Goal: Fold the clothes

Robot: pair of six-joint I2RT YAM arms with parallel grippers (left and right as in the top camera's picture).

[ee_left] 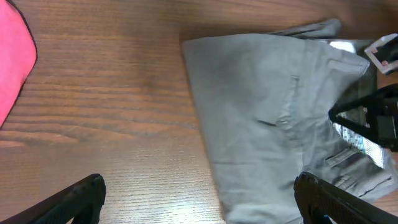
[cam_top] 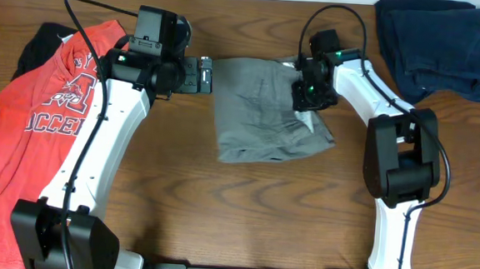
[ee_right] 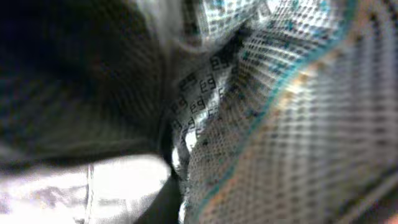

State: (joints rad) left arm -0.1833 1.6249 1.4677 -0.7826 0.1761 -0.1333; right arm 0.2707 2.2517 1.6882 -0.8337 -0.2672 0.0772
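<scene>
Wood-grain table, centre: grey shorts (cam_top: 262, 111) lie flat, apparently folded once into a wrinkled, skewed rectangle, with checked lining showing at the right edge. Right gripper (cam_top: 313, 93) sits on that edge; fabric fills its camera, so closure cannot be told. Left gripper (cam_top: 203, 75) gapes empty beside the left edge. Red T-shirt (cam_top: 31, 130) lies unfolded at left; navy garment (cam_top: 433, 42) top right.
</scene>
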